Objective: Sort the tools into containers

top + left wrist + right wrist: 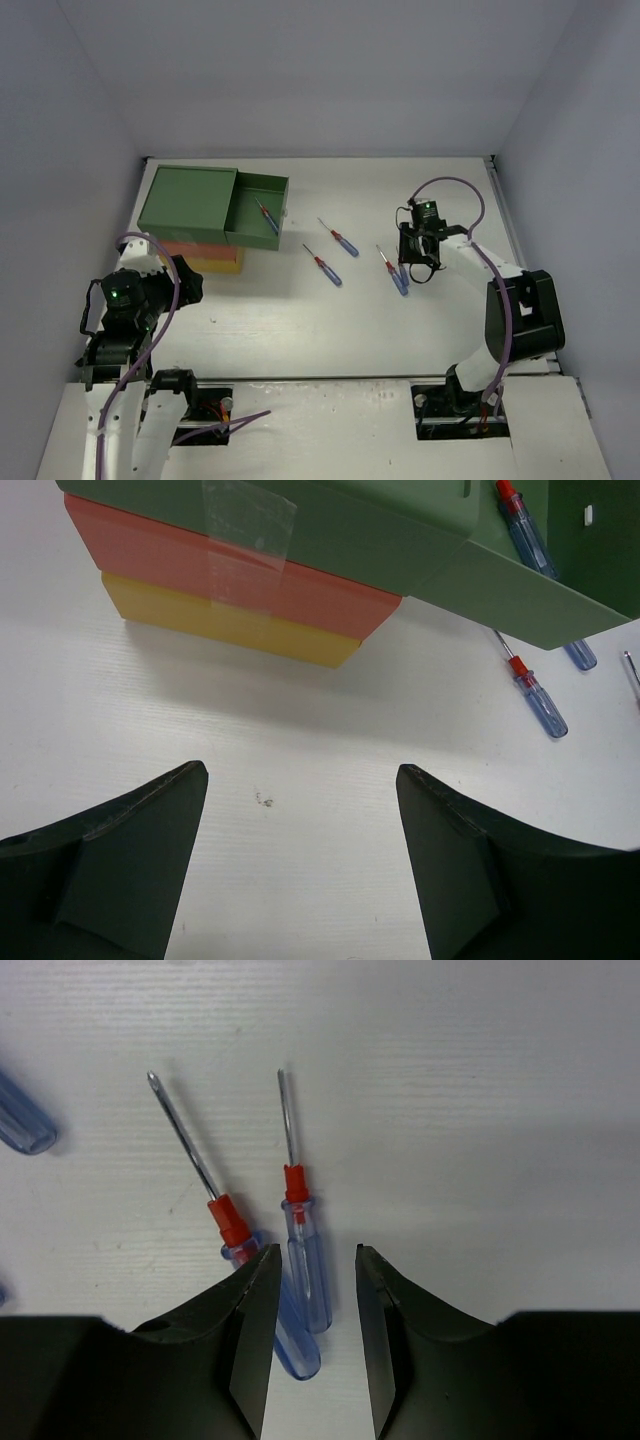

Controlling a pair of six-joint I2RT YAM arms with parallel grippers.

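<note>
Right wrist view: the right gripper (316, 1250) has its jaws narrow but not shut. The blue handle of the first screwdriver (305, 1280) lies on the table between them, close beside one finger with a gap at the other. The second screwdriver (228, 1222) lies just beside it, its handle partly under that finger. Top and left wrist views: a third screwdriver (267, 215) lies in the pulled-out green drawer (262, 183). Left gripper (300, 770): jaws wide, empty, facing the cabinet (250, 580).
</note>
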